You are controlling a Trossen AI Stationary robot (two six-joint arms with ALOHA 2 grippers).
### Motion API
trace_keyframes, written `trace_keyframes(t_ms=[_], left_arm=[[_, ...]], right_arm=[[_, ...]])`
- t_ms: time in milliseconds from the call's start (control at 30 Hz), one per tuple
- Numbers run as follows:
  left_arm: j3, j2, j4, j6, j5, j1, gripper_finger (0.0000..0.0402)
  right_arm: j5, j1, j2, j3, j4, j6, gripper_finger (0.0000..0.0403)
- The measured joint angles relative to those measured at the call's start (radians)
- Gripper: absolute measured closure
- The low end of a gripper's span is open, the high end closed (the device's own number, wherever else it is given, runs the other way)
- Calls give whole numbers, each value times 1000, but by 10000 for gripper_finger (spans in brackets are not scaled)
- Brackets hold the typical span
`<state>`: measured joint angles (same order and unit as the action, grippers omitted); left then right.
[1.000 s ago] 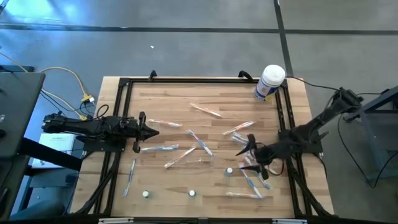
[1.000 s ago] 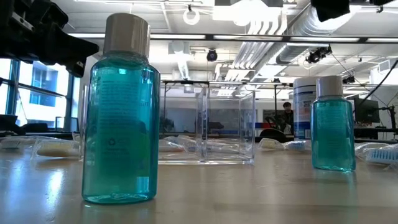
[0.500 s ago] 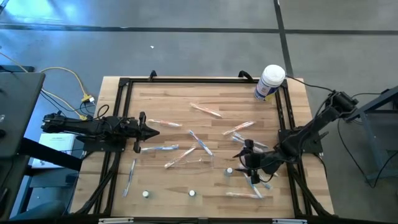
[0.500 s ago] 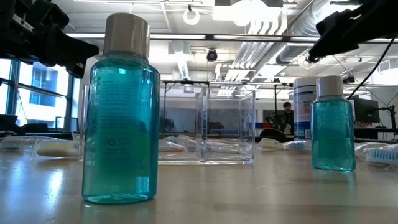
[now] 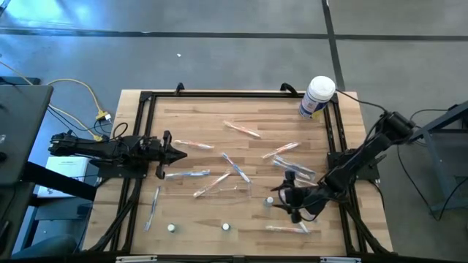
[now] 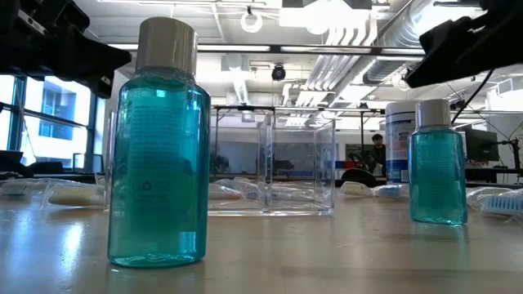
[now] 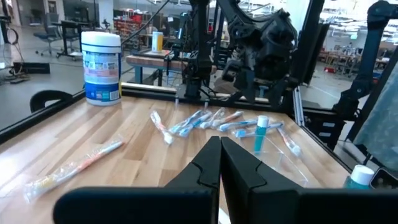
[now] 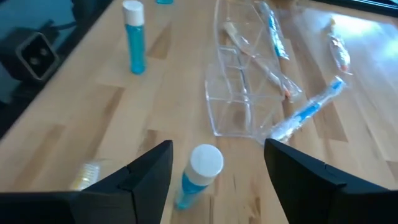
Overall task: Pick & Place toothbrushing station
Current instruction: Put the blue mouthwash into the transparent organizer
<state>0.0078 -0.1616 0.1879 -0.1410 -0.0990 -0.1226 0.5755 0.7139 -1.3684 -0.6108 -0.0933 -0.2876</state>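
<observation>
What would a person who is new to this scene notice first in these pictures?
The right gripper, fingers open, hangs over a small blue bottle near the table's front right. Beside it stands the clear holder, with wrapped toothbrushes scattered around. A white tub stands at the far right corner.

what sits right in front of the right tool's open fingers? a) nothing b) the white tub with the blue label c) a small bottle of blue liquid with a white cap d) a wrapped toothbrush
c: in the right wrist view a small blue bottle with a white cap stands between the spread fingers of the right tool, with the clear holder farther off.
</observation>
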Motion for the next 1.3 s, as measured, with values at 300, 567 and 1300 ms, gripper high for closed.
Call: trace_keyframes(t_ms=[300,567,1300], left_arm=[[0,0,0,-41,0,0,399],[0,0,0,-48,-7,0,399],[0,0,0,-48,-7,0,399]], right_arm=[[24,4,-32,0,-77,-87,159],[46,5,-32,0,-68,-252,159],[45,9,-112,0,-52,-400,159]])
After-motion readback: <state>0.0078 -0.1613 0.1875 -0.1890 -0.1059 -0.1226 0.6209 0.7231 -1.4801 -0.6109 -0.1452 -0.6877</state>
